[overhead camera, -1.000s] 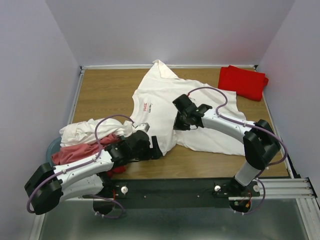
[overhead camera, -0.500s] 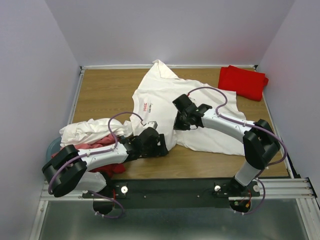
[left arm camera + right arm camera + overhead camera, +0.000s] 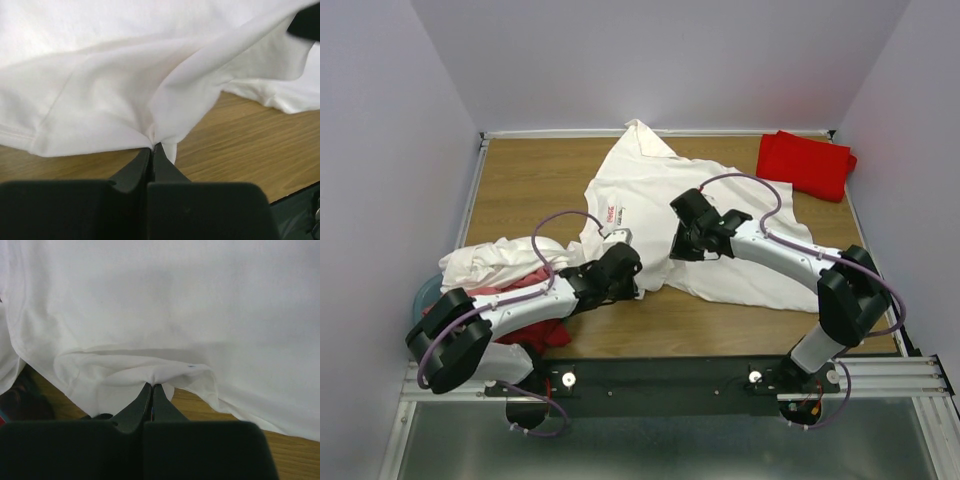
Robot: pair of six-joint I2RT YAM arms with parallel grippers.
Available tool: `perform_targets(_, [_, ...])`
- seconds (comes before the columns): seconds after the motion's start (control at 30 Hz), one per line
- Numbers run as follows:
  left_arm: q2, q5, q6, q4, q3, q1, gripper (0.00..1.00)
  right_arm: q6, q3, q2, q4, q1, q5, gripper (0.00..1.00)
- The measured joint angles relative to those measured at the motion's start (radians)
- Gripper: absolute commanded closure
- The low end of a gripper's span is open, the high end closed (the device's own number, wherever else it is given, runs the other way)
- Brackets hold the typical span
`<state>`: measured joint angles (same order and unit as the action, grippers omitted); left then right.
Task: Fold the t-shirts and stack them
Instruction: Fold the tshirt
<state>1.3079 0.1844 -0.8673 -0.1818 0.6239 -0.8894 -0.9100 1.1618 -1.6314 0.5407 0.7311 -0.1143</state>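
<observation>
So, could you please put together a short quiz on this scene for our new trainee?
1. True or false: the left gripper is shut on an edge of the white t-shirt.
2. Where does the red t-shirt lie? A) at the table's far right corner; B) at its near left corner; C) on top of the white t-shirt.
3. How many grippers, counting the right gripper, pinch the white t-shirt?

Key: 1 true; 2 A; 3 two, each pinching a fold of the cloth.
</observation>
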Motion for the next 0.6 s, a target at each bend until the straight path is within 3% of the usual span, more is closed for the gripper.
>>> perform_targets(0.2, [-0.055,0.024,0.060,-0.045,0.078,0.095,0.99,0.011,-0.005,0.010,0.000,0.000,0.001,0.99])
perform_targets(0.27, [-0.064,0.020,0.095,-0.041,0.089,0.156,0.94,0.014,-0.005,0.006,0.000,0.000,0.002,1.00])
perform_targets(0.4, [-0.031,0.007,0.164,-0.022,0.090,0.269,0.48,0.019,-0.005,-0.012,-0.003,-0.007,0.009,0.99])
perform_targets(0.47, [-0.005,0.003,0.195,-0.020,0.093,0.293,0.32,0.022,-0.005,-0.024,-0.002,-0.009,0.009,0.99])
perform_targets(0.6, [0.055,0.003,0.246,-0.022,0.137,0.306,0.25,0.023,-0.005,-0.041,-0.001,-0.019,0.009,1.00])
